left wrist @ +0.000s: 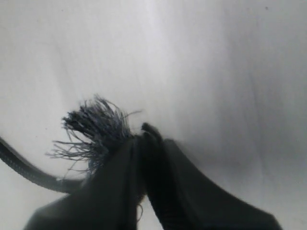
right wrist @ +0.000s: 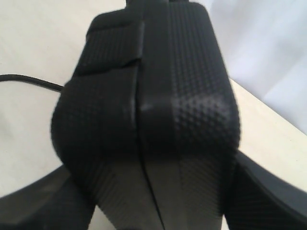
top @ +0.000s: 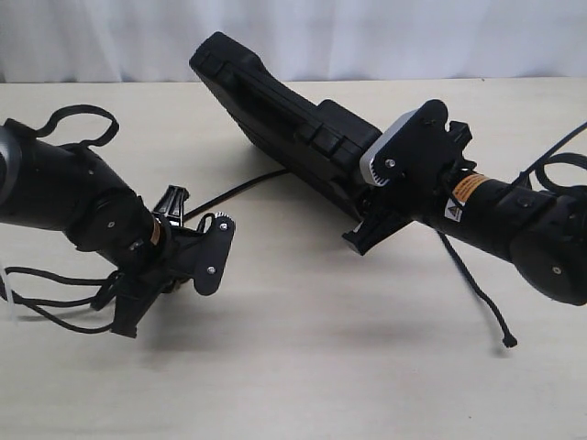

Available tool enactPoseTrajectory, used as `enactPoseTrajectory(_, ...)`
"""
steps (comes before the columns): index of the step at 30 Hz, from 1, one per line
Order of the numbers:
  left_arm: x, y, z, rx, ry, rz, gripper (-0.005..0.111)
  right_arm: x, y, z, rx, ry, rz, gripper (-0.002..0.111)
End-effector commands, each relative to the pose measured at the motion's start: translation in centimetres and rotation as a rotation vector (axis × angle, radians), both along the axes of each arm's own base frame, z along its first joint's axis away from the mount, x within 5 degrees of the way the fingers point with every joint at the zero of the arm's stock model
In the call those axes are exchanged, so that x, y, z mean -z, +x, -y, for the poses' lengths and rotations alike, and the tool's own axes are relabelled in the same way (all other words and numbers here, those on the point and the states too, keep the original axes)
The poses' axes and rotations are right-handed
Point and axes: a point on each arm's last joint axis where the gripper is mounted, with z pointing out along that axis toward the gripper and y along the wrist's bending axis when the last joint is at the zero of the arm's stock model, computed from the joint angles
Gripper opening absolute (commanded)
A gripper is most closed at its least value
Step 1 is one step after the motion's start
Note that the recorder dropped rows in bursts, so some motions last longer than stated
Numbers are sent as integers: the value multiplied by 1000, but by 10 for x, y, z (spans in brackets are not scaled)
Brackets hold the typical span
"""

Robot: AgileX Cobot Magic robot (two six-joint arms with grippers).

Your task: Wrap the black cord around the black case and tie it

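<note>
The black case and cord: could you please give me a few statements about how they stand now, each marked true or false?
1. The right claw grips the black case. True.
2. The case lies flat on the table. False: it is tilted, with one side raised.
3. The left claw is closed on the frayed end of the black cord. True.
4. The cord is wound over the top of the case. False: no cord crosses the case's visible top; it runs out from beneath the case on both sides.
5. Both ends of the cord are held. False: the other end lies loose on the table, in neither claw.
</note>
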Motion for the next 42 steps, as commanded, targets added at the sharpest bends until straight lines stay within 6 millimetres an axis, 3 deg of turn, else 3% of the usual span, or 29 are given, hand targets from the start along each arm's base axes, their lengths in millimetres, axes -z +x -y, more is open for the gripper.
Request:
enactPoseTrajectory(1,13,-6,1,-71,-19,-58,21,9,-3,5,48,-10,-89,4)
enactPoseTrajectory(7,11,-2,4,-217,-100,-15,59,9,-3,5,48,-11,-91,4)
enactPoseTrajectory(9,11,-2,4,-258,-112,-18,65,9,-3,5,48,-12,-92,4)
enactPoseTrajectory(15,5,4,6,-392,-152,-19,64,9,-3,5,52,-6,-96,4)
enactPoseTrajectory(21,-38,22,12,-574,-222,20,64,9,-3,5,52,-6,-96,4)
enactPoseTrajectory(23,-55,27,14,-711,-285,29,64,9,-3,5,52,-6,-96,4)
enactPoseTrajectory(27,-73,29,15,-1177,-435,-16,64,9,-3,5,52,-6,-96,4)
enactPoseTrajectory(29,-70,23,11,-1462,-440,-64,64,9,-3,5,52,-6,-96,4)
enactPoseTrajectory(30,-67,21,10,-1493,-404,-78,64,9,-3,5,52,-6,-96,4)
enactPoseTrajectory(39,-36,14,7,-1600,-223,-156,63,9,-3,5,58,5,-102,4)
enactPoseTrajectory(42,-37,15,8,-1592,-229,-153,47,9,-3,5,57,8,-98,4)
